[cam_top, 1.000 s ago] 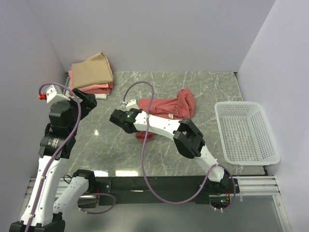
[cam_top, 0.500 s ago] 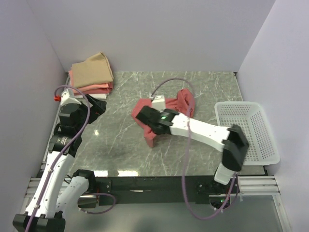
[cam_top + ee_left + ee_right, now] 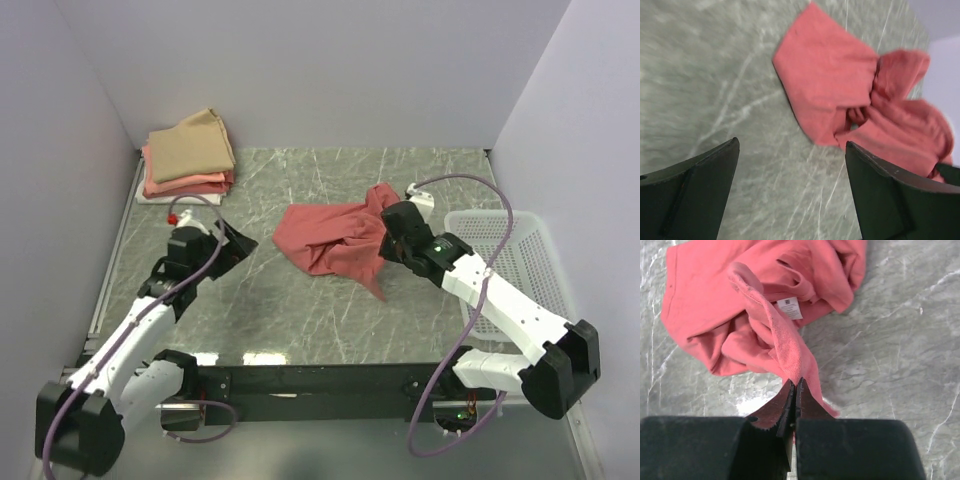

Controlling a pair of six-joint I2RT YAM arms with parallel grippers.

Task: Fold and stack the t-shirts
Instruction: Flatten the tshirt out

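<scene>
Spreading looks like the step now. Your right gripper (image 3: 795, 387) pinches a fold of the soft, crumpled salmon-red t-shirt (image 3: 330, 240) in the middle of the marble table (image 3: 300, 310). Your left gripper (image 3: 791, 142) is spread wide, holding nothing. Next, grab another edge and pull it flat. Folded t-shirts (image 3: 190, 155) sit stacked at the far left corner.

T-shirts, four: one loose salmon-red shirt (image 3: 335, 240) just beside the basket (image 3: 490, 214); three folded, stacked well left of it: tan shirt (image 3: 190, 145), salmon-pink shirt (image 3: 195, 183), white shirt (image 3: 158, 197). Baskets, one.
</scene>
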